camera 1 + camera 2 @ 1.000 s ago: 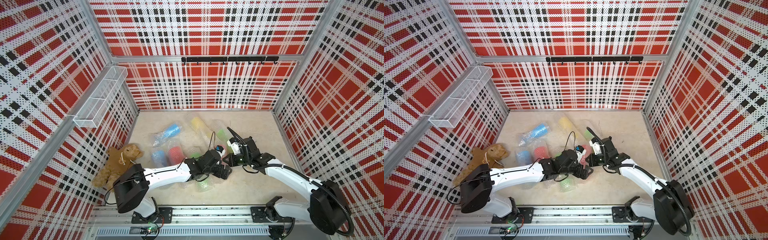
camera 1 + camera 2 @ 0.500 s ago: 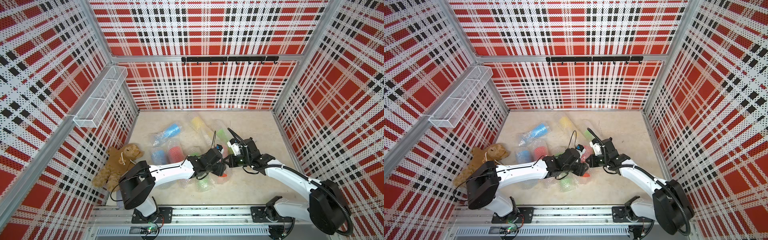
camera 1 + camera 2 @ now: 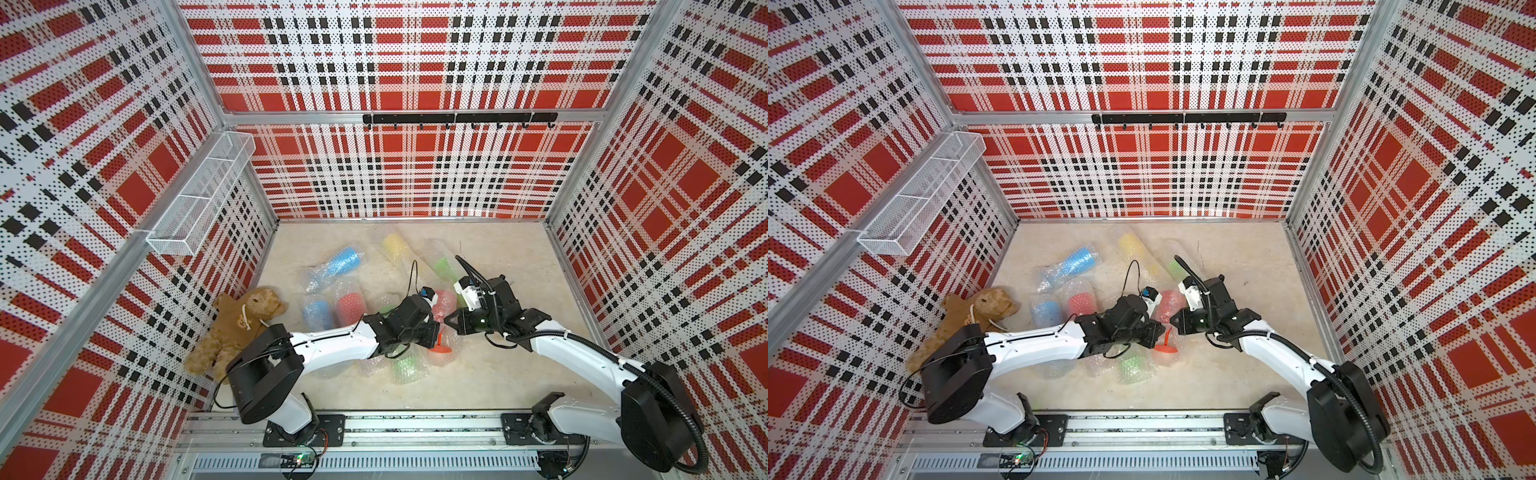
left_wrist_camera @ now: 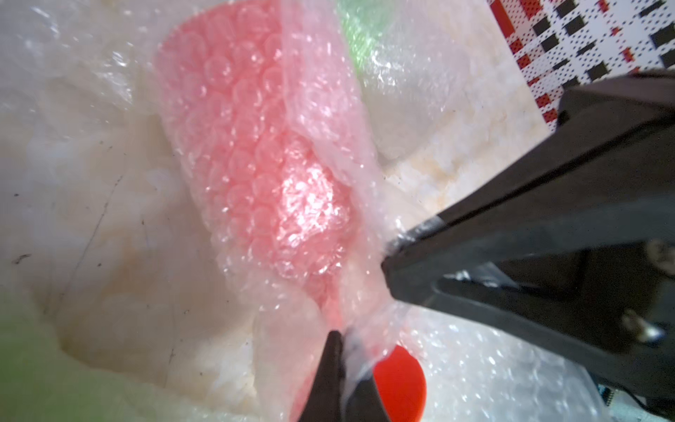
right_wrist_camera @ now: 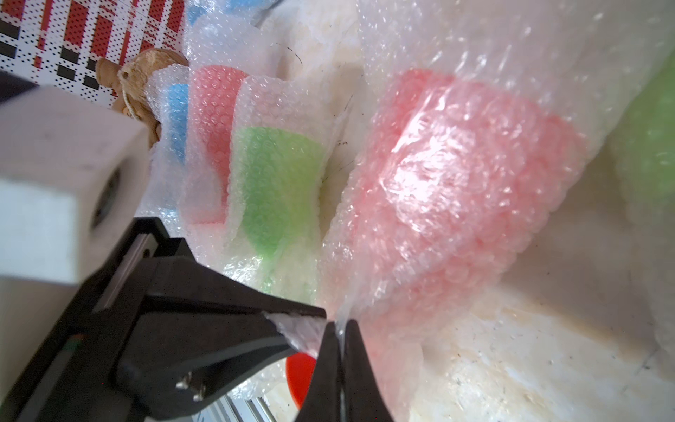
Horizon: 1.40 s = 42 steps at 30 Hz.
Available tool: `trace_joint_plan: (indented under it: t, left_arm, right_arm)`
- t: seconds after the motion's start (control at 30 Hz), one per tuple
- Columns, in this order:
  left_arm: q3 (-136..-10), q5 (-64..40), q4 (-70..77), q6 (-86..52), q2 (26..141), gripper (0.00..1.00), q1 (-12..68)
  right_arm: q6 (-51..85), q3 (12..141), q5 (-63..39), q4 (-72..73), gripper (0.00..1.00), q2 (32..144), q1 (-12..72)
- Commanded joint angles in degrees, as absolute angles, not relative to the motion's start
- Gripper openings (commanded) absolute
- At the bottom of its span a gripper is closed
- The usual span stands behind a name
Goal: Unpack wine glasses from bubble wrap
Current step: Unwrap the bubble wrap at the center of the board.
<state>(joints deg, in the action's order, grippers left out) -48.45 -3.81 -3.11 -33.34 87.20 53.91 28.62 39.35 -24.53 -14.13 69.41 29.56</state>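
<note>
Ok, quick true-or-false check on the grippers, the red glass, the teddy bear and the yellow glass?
1. The left gripper and right gripper are both shut on the bubble wrap around the red wine glass. True.
2. The red wine glass's foot is fully wrapped. False: the foot pokes out of the wrap.
3. The teddy bear lies between the arms. False: it lies outside the left arm.
4. The yellow wine glass is wrapped. True.

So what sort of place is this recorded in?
Probably a purpose-built robot test booth, not a home: plaid perforated walls, aluminium frame, and the left arm and right arm mounted on a metal rail.
</note>
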Motion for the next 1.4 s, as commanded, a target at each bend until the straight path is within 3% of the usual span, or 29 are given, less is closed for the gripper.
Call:
trace_joint_plan:
  t: [0.0, 0.37, 0.87, 1.2, 1.23, 1.3, 1.37]
  left_arm:
    - [-45.0, -0.21, -5.21, -37.24, 83.77, 0.0, 51.81]
    - [-40.29, -0.84, -2.46, -40.39, 81.55, 0.0, 50.63]
    - [-29.61, 0.45, 1.31, -49.17, 69.92, 0.0, 46.76]
    - [-27.45, 0.07, 4.14, -48.05, 67.73, 0.0, 48.25]
    - [-27.87, 0.57, 3.51, -47.53, 67.71, 0.06, 48.77]
    - [-28.34, 0.66, 2.67, -46.85, 67.44, 0.35, 49.68]
    - [-28.67, 0.8, 1.75, -46.75, 66.84, 0.45, 49.92]
  right_arm:
    - [27.94, 38.02, -18.03, -15.91, 0.0, 66.5, 28.65]
    - [28.55, 36.9, -16.52, -15.47, 0.0, 65.85, 28.59]
    - [34.0, 35.68, 1.47, -21.92, 0.0, 64.32, 28.35]
    - [33.98, 34.81, 2.14, -21.56, 0.0, 64.39, 27.36]
    - [33.68, 34.96, 2.48, -21.96, 0.0, 64.42, 27.41]
    - [33.18, 35.4, 3.38, -23.16, 0.0, 64.33, 27.39]
    - [32.85, 35.75, 4.09, -24.17, 0.0, 64.4, 27.39]
